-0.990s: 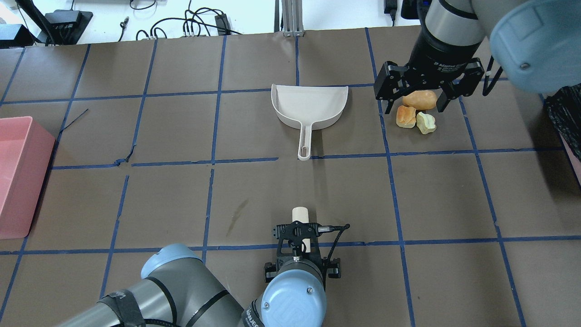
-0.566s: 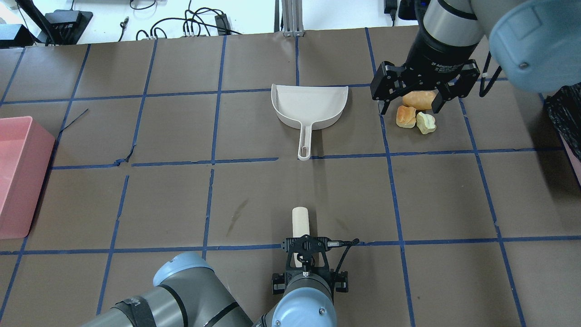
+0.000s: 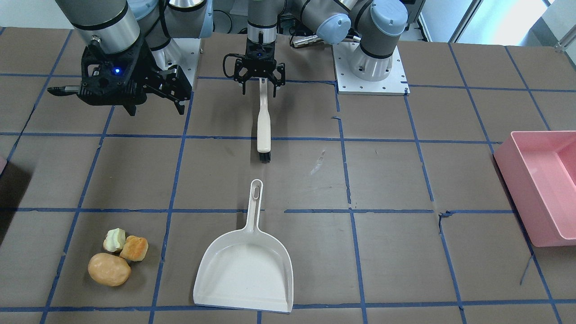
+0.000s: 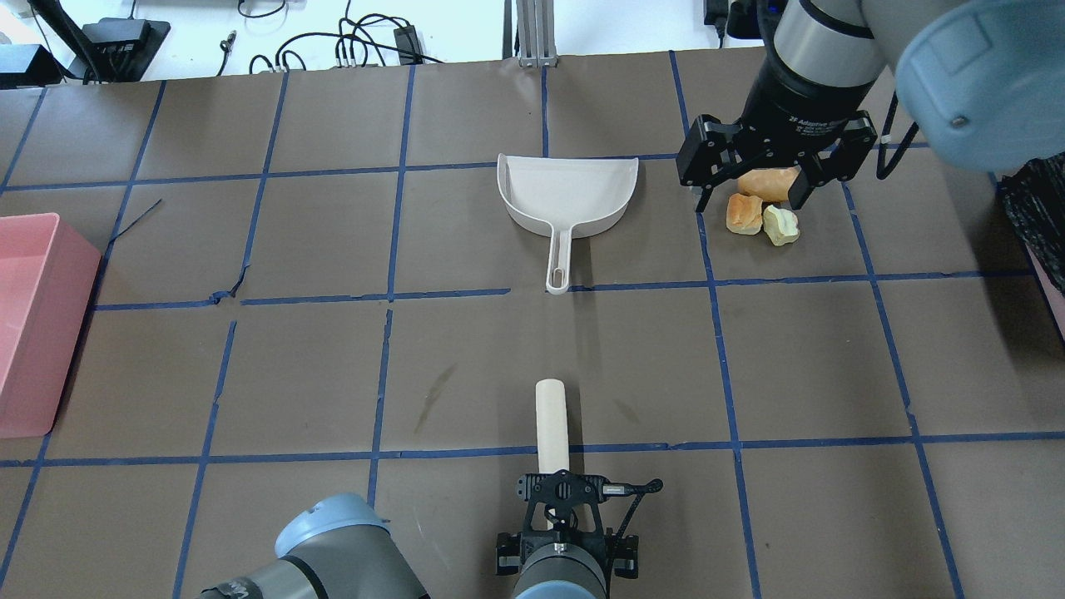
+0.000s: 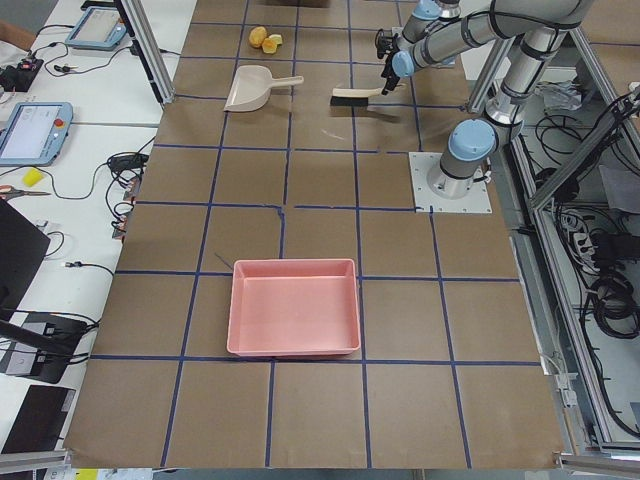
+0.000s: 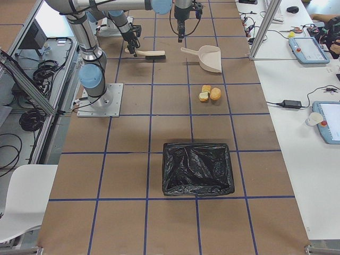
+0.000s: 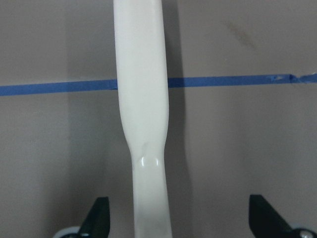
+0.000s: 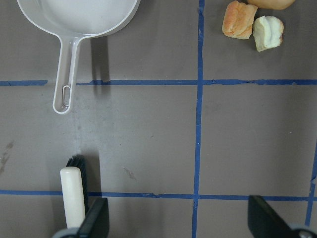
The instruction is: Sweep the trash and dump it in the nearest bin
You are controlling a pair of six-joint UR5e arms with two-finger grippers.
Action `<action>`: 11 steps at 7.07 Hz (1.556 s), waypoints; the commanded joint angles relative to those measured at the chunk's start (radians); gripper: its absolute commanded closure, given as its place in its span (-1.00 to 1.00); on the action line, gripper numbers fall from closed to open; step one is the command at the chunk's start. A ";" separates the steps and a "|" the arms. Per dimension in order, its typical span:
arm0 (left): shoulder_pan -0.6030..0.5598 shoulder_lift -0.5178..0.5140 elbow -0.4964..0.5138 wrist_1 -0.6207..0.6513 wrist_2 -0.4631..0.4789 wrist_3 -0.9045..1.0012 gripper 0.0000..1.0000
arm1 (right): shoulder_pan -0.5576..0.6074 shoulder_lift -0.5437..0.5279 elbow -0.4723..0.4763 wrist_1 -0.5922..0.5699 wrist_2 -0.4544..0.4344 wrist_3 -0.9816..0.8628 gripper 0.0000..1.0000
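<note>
The trash lies in a tight cluster: a tan potato-shaped lump [image 3: 109,269], an orange-brown bread chunk [image 3: 134,248] and a pale green-white core [image 3: 114,240]. The overhead view shows the bread chunk [image 4: 743,214] and the core [image 4: 780,225]. My right gripper [image 4: 755,198] hangs open high over bare table and holds nothing. My left gripper [image 3: 260,91] is open and straddles the end of the white brush handle [image 4: 551,424] without touching it. The white dustpan [image 4: 568,195] lies left of the trash. The bin [image 6: 197,168], lined with a black bag, stands at the table's right end.
A large pink tub [image 4: 33,324] stands at the table's left edge. The brush bristles [image 3: 264,156] point toward the dustpan handle [image 3: 255,198]. Cables and boxes lie beyond the table's far edge.
My left gripper has drawn back along the brush handle toward the robot's base, and the brush has stayed put. My right gripper has barely moved and stays open.
</note>
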 commanded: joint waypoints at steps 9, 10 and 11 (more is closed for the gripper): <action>-0.004 0.003 -0.022 0.001 -0.009 -0.006 0.89 | 0.003 0.004 0.000 -0.003 0.002 -0.005 -0.98; -0.006 0.003 -0.016 0.000 -0.011 -0.002 1.00 | 0.005 0.002 0.000 -0.003 0.002 -0.005 -0.98; -0.007 0.010 -0.014 -0.002 -0.009 0.012 1.00 | 0.005 0.004 0.000 -0.003 0.006 -0.005 -0.98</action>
